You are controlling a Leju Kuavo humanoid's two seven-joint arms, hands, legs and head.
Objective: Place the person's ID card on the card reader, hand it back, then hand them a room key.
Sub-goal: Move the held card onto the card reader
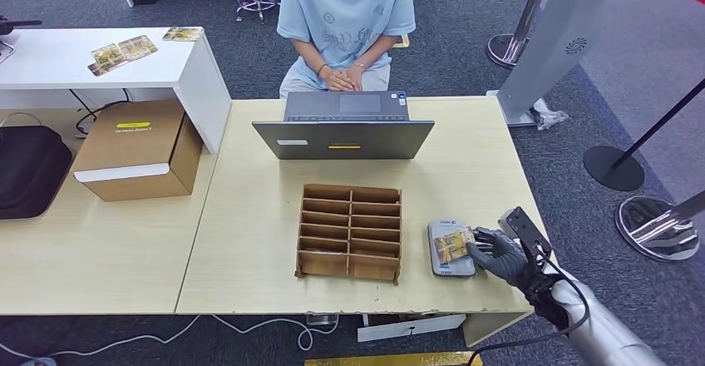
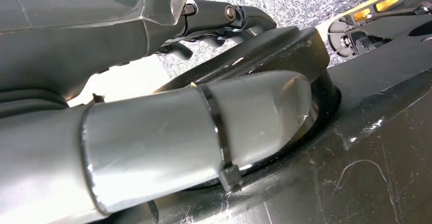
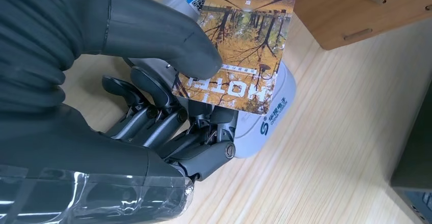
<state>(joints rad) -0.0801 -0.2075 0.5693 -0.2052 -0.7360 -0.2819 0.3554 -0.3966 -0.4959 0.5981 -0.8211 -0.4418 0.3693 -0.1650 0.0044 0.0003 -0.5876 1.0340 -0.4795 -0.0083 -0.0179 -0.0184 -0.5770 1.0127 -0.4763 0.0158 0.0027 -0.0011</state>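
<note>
Head view: I see my right hand (image 1: 501,254) near the right front corner of the light wooden table (image 1: 249,216), reaching over the card reader (image 1: 450,249).
Right hand: from the right wrist view, my thumb presses down on a card (image 3: 239,46) while the fingers (image 3: 168,117) curl beneath it, so I am grasping the card.
Card: it is printed with yellow autumn trees and the word HOTEL, and it lies over the top of the card reader; I cannot tell whether it rests flat on the reader or is lifted slightly off it.
Card reader: a pale grey, rounded unit with a blue logo, sitting near the table's right edge, just beside the wooden organizer (image 1: 350,232).
Wooden organizer: a brown divided tray in two columns of slots, near the middle of the table toward the front edge.
Laptop (image 1: 344,129): open at the table's far edge, its lid back toward me.
Person (image 1: 346,25): seated behind the far edge in a light blue shirt, hands (image 1: 342,79) folded together.
Left hand (image 2: 153,132): in the left wrist view the thumb and dark fingers lie extended and apart with nothing between them, next to dark parts.
Cardboard box (image 1: 137,150): on the adjoining table to the left.
</note>
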